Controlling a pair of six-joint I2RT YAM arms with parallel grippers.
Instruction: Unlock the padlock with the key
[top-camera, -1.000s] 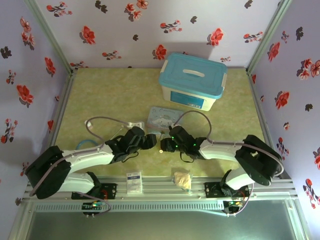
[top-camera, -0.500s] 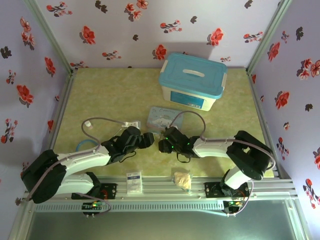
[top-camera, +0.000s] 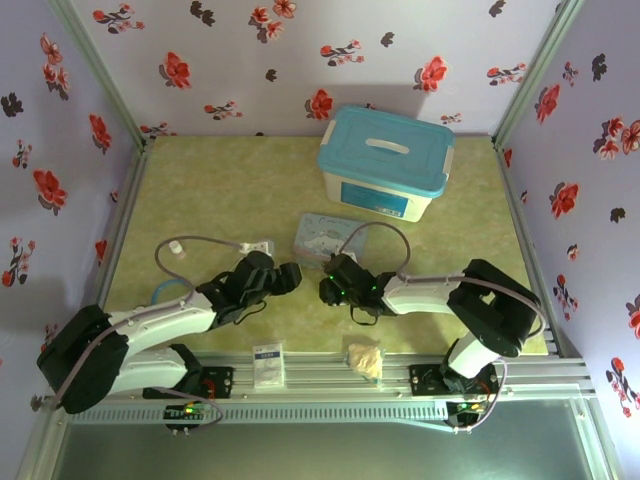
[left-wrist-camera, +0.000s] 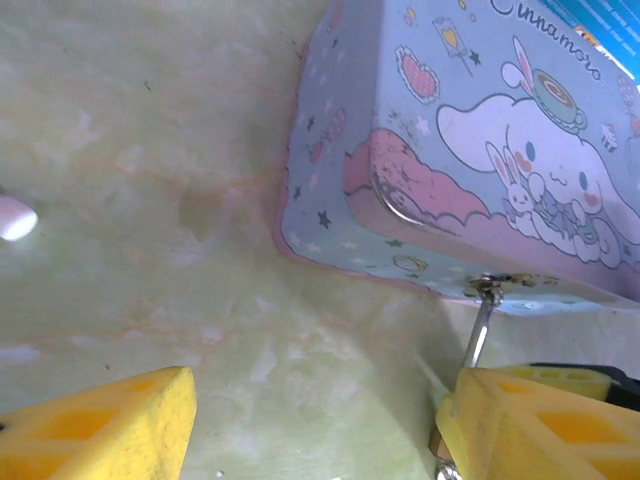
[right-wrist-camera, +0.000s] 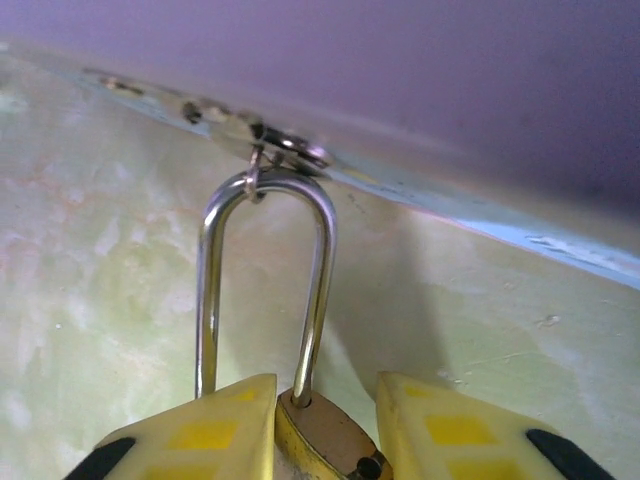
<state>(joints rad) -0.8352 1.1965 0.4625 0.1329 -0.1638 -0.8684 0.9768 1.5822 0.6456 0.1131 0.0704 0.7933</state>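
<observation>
Well, brass padlock (right-wrist-camera: 322, 437) w/ silver shackle (right-wrist-camera: 318, 290)

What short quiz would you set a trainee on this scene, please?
1. True or false: the padlock hangs by its shackle from the clasp of the Cinnamoroll tin.
2. What sits between the jaws of the right gripper? A: the padlock's brass body. B: the crumpled wrapper. C: the blue-lidded box.
3. Fill in the gap: the jaws of the left gripper stand ____, with nothing between them.

Key: 1 true; 2 A; 3 open.
</observation>
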